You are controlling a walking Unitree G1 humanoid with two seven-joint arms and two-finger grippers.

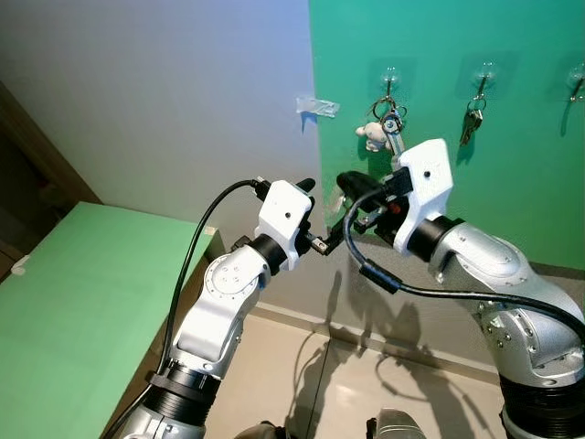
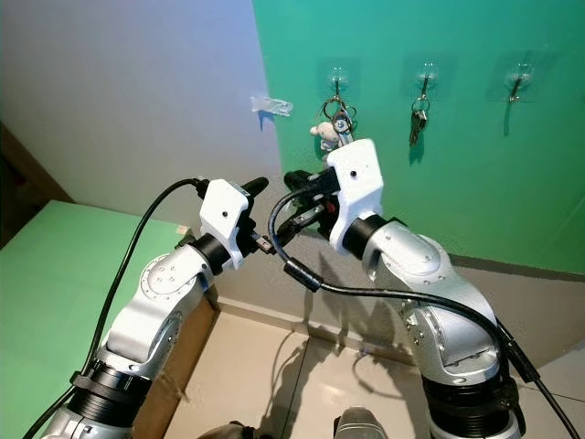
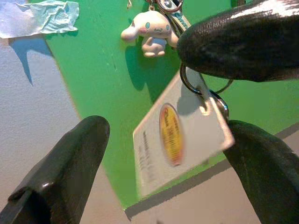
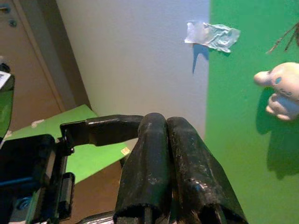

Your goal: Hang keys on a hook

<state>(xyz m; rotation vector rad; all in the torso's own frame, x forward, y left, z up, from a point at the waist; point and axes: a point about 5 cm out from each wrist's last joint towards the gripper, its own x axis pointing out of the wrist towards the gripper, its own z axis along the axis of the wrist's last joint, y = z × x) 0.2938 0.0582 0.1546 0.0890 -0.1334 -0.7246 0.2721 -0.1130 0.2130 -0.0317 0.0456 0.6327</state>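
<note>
We judge the hanging not yet done: the keys (image 3: 187, 135), a ring with white card tag, dangle from our right gripper, between our left gripper's (image 3: 168, 154) open fingers, while our right gripper (image 4: 173, 158) is closed on the ring, so getting them onto a hook comes next.

Home interior, likely an entry or hallway corner. Green wall panel (image 1: 475, 183) carries a row of clear stick-on hooks (image 1: 484, 73); keys (image 1: 471, 123) hang from one, a keyring with a small white plush charm (image 1: 373, 134) from another. Beside it a plain pale wall (image 1: 164, 101) with a scrap of tape (image 1: 317, 107). Tiled floor (image 1: 302, 384) with skirting board below. Wooden door (image 4: 28, 65) with metal fitting to the side. Low green-topped table (image 1: 82, 293) at left.
</note>
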